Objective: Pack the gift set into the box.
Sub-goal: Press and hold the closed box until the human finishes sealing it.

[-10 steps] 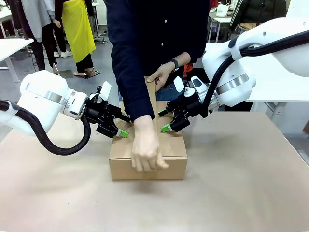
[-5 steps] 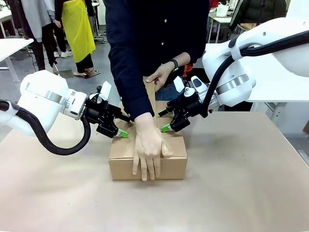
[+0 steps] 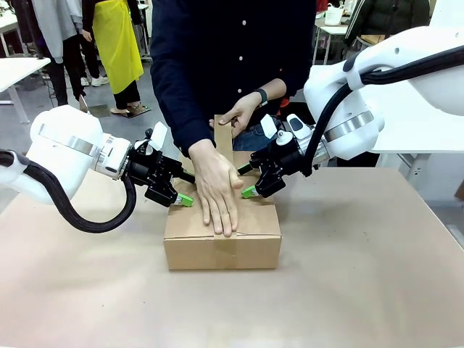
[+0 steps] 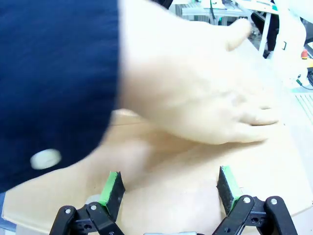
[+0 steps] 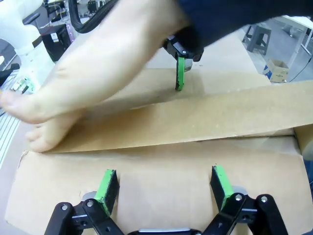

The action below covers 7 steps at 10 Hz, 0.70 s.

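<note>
1. The left gripper (image 3: 183,201) sits at the box's (image 3: 254,246) left top edge. Its two fingers are spread apart and hold nothing. In the left wrist view the left gripper (image 4: 168,188) has its green pads (image 4: 111,188) wide apart, just over a flat brown flap.

2. The right gripper (image 3: 246,181) is at the box's far right top edge. Its fingers are spread too, with nothing between them. In the right wrist view the right gripper (image 5: 164,186) hangs just over a folded-down flap of the box (image 5: 156,191). I cannot tell if the pads touch the cardboard.

3. The box stands in the middle of the table (image 3: 362,290), between the two grippers. Its top flaps are folded down, so the top looks closed. A strip of brown tape (image 3: 224,138) at the far side stands straight up.

4. A person stands at the far side of the table in a dark blue top. One hand (image 3: 217,190) lies flat on top of the box, with fingers pointing toward the robot. It presses the flaps down. The same hand (image 4: 205,98) shows in the left wrist view, resting on the cardboard.

5. The person's other hand (image 3: 239,114) holds the free end of the tape. It has a watch on the wrist.

6. The gift set cannot be seen, as the flaps cover the inside of the box.

7. More people stand farther back at the left.
</note>
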Each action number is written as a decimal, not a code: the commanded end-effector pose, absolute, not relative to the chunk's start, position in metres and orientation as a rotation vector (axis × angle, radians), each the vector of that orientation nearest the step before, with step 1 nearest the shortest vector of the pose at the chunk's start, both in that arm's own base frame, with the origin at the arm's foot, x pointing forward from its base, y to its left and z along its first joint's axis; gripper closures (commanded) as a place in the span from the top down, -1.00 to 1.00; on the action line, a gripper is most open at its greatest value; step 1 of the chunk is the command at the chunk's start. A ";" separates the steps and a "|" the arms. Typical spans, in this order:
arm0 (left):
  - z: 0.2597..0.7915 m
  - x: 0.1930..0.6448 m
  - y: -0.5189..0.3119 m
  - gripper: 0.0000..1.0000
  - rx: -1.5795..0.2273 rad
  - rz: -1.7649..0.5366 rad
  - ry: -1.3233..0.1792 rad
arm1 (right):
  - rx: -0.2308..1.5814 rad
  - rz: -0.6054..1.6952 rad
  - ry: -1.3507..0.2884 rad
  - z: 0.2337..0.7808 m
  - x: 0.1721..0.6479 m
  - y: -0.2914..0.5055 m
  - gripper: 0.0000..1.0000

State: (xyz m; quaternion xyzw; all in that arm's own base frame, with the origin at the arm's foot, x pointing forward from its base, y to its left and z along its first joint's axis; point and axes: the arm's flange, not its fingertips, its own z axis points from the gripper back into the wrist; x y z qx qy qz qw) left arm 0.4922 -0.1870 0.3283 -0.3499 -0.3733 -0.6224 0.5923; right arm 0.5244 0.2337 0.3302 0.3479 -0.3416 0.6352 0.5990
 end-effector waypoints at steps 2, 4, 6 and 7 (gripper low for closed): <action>0.326 0.492 -0.187 1.00 -0.813 -1.454 -0.869 | 0.800 1.493 -0.804 0.329 0.523 0.234 1.00; 0.326 0.492 -0.187 1.00 -0.813 -1.454 -0.869 | 0.800 1.493 -0.804 0.329 0.523 0.234 1.00; 0.326 0.492 -0.187 1.00 -0.813 -1.454 -0.869 | 0.800 1.493 -0.804 0.329 0.523 0.234 1.00; 0.326 0.492 -0.187 1.00 -0.813 -1.454 -0.869 | 0.800 1.493 -0.804 0.329 0.523 0.234 1.00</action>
